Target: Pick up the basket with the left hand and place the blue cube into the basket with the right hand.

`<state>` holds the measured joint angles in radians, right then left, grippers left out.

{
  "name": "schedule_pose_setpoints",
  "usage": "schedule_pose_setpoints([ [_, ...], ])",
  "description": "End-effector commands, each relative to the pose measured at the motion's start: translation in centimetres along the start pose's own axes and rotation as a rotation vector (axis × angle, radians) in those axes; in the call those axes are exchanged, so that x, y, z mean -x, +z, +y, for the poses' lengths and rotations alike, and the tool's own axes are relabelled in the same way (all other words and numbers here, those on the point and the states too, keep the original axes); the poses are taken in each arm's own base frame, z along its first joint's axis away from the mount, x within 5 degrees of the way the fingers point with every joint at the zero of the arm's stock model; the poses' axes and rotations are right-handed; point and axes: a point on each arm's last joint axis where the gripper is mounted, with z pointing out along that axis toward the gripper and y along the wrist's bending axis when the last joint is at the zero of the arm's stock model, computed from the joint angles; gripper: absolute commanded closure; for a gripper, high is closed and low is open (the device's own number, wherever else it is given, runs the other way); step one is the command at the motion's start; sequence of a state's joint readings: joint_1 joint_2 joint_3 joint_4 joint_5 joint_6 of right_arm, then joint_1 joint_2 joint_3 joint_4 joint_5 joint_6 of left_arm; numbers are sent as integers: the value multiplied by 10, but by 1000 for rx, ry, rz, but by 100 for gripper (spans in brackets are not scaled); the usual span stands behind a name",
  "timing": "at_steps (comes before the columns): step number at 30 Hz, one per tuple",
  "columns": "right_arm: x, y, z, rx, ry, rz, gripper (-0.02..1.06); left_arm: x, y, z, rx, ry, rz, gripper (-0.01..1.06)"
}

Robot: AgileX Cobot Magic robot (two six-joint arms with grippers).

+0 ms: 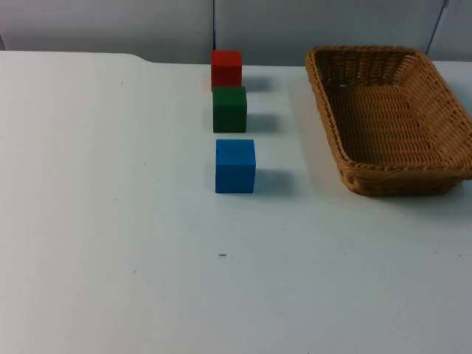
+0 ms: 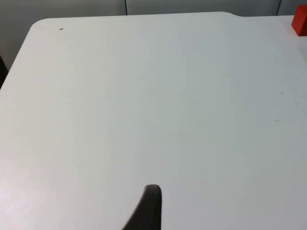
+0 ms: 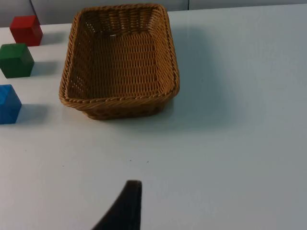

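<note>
Setting: a robot test bench in a lab.
We see a plain white table top point(image 1: 110, 221) ending at a grey partition wall point(image 1: 110, 22). We find on it only staged test props: a red cube point(image 1: 226, 68), a green cube point(image 1: 229, 109), a blue cube point(image 1: 235, 166) and a wicker basket point(image 1: 383, 177).

1. Basket point(image 1: 387, 118): woven wicker, tan-brown, ribbed and rough, slight sheen on the braided rim.
2. Blue cube point(image 1: 235, 166): solid painted block, smooth, matt; material underneath cannot be told.
3. Green cube point(image 1: 229, 109): same smooth, matt painted finish.
4. Red cube point(image 1: 226, 68): smooth, matt, evenly coloured.
5. Table point(image 1: 110, 221): white, smooth, matt with faint sheen, a few dark specks.
6. Wall point(image 1: 110, 22): grey, flat, matt panels.
7. Fingertip point(image 3: 125, 206): black, smooth, matt.
</note>
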<state>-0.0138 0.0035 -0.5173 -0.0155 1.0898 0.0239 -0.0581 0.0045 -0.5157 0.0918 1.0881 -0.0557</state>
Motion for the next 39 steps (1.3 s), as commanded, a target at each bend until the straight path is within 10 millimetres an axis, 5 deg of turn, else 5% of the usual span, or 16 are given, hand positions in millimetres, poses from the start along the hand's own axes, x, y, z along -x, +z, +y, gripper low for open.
schedule_pose_setpoints([
  [1, -1, 1, -1, -12, -1, -6, 0, 1, -1, -1, -13, -11, -17, 21],
  [10, -1, 1, -1, -12, -1, -6, 0, 40, -2, -13, -138, -88, -14, 21],
  [21, -1, 1, -1, -12, -1, -6, 0, 130, 33, -39, -386, -74, -37, 21],
  [29, -1, 1, -1, -12, -1, -6, 0, 183, 108, -61, -569, -52, 66, 21],
  [36, -1, 1, -1, -12, -1, -6, 0, 203, 165, -81, -714, -71, 115, 21],
  [39, -1, 1, -1, -12, -1, -6, 0, 209, 193, -108, -776, -39, 161, 21],
])
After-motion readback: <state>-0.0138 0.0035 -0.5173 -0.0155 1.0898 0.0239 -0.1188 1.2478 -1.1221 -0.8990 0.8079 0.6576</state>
